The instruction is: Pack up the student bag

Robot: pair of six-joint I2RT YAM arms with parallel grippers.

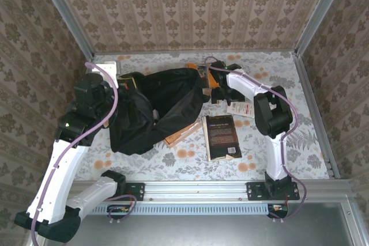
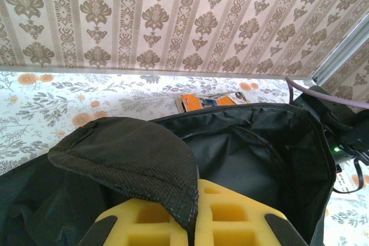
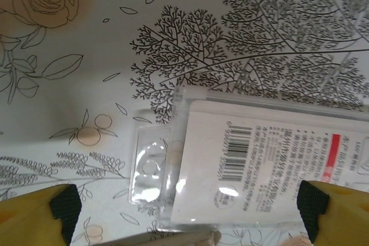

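Two arms share the job: left pincer (image 2: 193, 220) pinches a flap of the large black soft fabric student bag (image 1: 153, 105); right pincer (image 3: 184, 208), jaws wide, hovers over a flat clear-plastic carded packet (image 3: 253, 165) just right of the bag, lying lengthwise between its fingers.

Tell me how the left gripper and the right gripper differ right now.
The left gripper is shut, pinching a black mesh flap of the student bag; the right gripper is open and holds nothing. The left gripper faces the bag's opening; the right gripper points down at a packet on the table. Both have yellow fingers.
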